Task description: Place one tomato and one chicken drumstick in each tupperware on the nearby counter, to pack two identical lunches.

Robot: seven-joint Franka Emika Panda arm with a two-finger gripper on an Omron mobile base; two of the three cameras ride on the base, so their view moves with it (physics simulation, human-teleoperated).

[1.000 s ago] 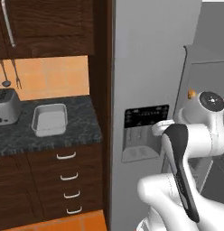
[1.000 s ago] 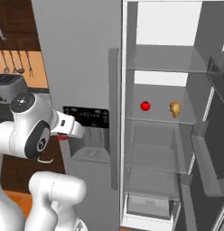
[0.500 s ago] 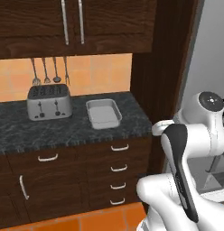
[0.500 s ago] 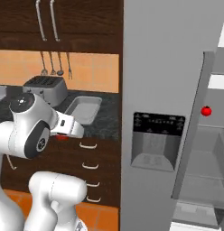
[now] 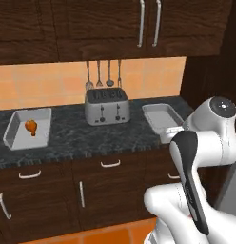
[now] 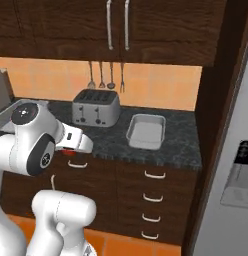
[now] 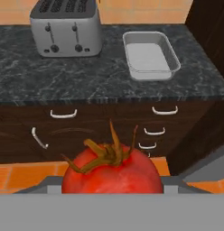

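Swung from the fridge to face the counter (image 5: 91,138), the gripper (image 7: 112,191) holds the tomato (image 7: 112,173) — empty tupperware (image 7: 150,55) lies ahead, slightly right.

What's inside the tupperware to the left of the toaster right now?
One chicken drumstick lies inside the left tupperware, toward its far end. No tomato is in it. The near wall hides a thin strip of the floor, so that strip cannot be checked.

The counter (image 5: 82,136) looks like polished black stone veined with white, the two tupperware trays (image 5: 25,127) (image 7: 150,56) like smooth matt grey plastic, the toaster (image 5: 106,106) like brushed silver metal, the cabinets (image 6: 161,30) like dark grained wood, and the tomato (image 7: 113,173) has glossy red skin.
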